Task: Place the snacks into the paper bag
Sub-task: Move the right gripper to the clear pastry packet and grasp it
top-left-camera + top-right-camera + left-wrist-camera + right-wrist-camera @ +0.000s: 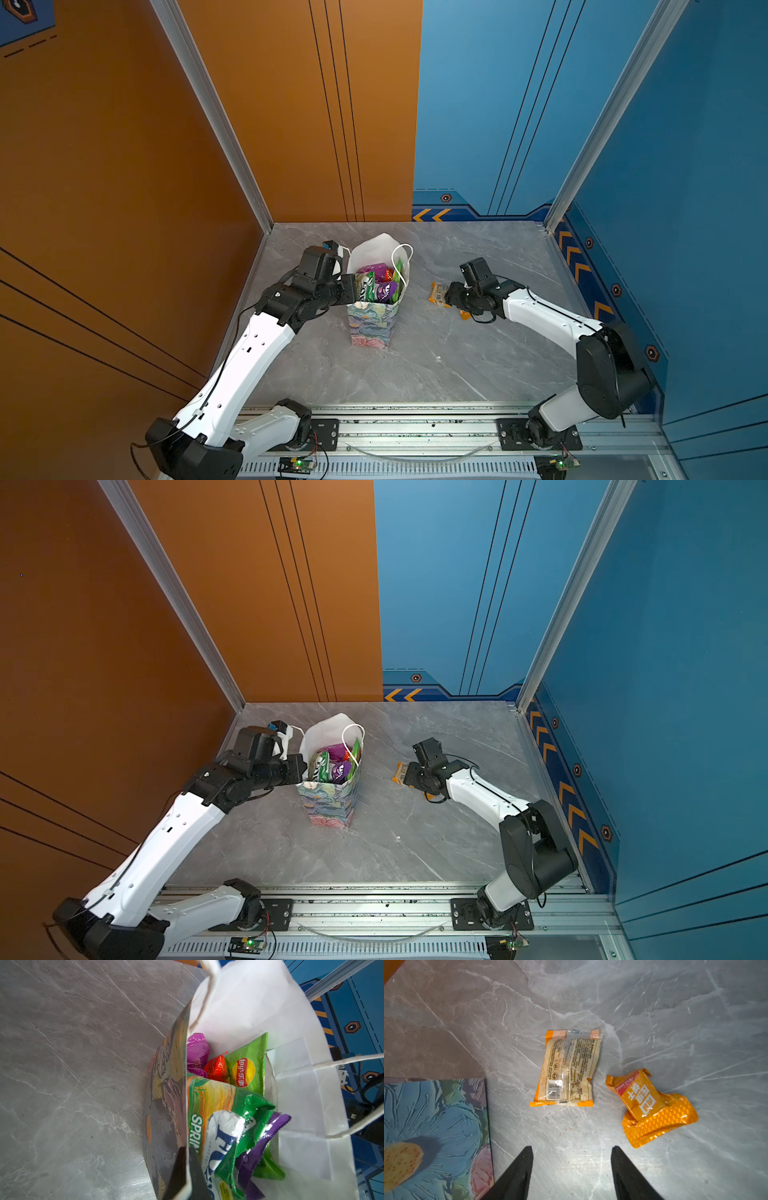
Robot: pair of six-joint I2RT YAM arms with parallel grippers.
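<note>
1. L gripper [188, 1153] – jaws clamped on the rim of the paper bag [372, 328]. One finger sits outside the floral wall and one inside against the white lining.
2. The bag stands upright on the grey marble table [457, 365] with its mouth open. A white cord handle [349, 1060] hangs loose at the rim.
3. Inside the bag I count five pkts:
   - a green Lay's pkt [247, 1064]
   - a small red pkt [217, 1068]
   - a magenta pkt [197, 1049]
   - a green "SPRING" Fox's pkt [216, 1101], crumpled on top
   - a purple pkt [268, 1136], wedged beside the Fox's pkt
4. Two snacks are still outside the bag, on the table on its R-arm side and clear of its wall.
   - The beige-and-orange pkt [568, 1068] lies flat, barcode side up, and is the nearer to the bag.
   - The crumpled orange pkt [654, 1109] lies just beyond it, farther from the bag and not touching it.
5. R gripper [572, 1150] – jaws apart with nothing between them. It hovers over the table beside the bag, and the beige pkt is just ahead of the fingertips.
</note>
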